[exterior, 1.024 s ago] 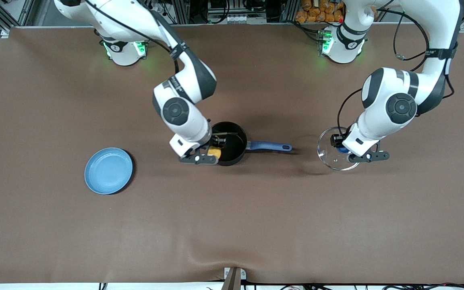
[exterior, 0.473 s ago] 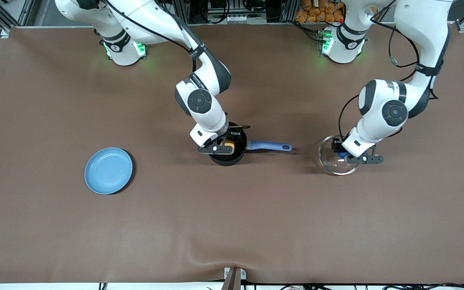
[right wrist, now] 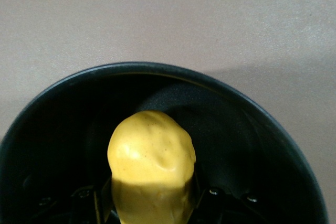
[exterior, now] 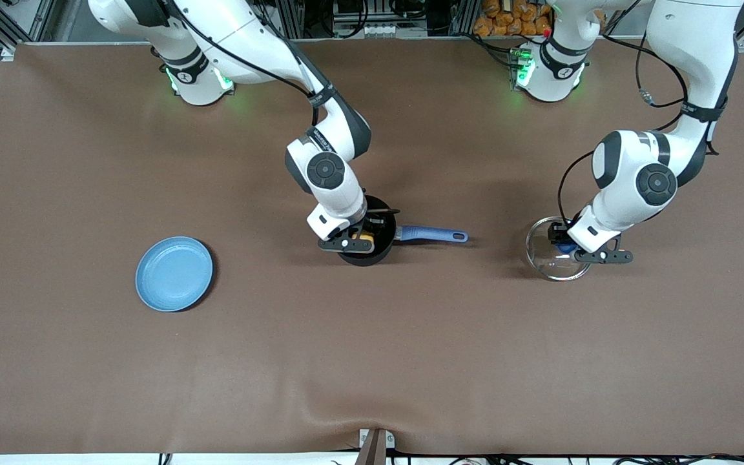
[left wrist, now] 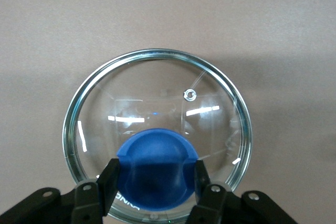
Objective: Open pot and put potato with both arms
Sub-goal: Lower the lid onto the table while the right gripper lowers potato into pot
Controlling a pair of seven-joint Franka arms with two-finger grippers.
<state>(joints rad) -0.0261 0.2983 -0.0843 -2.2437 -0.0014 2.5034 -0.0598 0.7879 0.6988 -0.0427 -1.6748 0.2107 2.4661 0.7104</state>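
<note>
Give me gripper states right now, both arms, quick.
Left gripper: shut on the lid's blue knob, lid held toward the left arm's end of the table.
Right gripper: shut on the potato, over the open pot.

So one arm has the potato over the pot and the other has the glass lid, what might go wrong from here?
The right gripper holds the potato over the open pot. If it lets go from this height, the potato may bounce or jolt the light pot. The gripper sits close to the rim, so pulling away might knock the pot or its blue handle. The left gripper grips the lid only by its knob, so the glass might tilt or slip.
</note>
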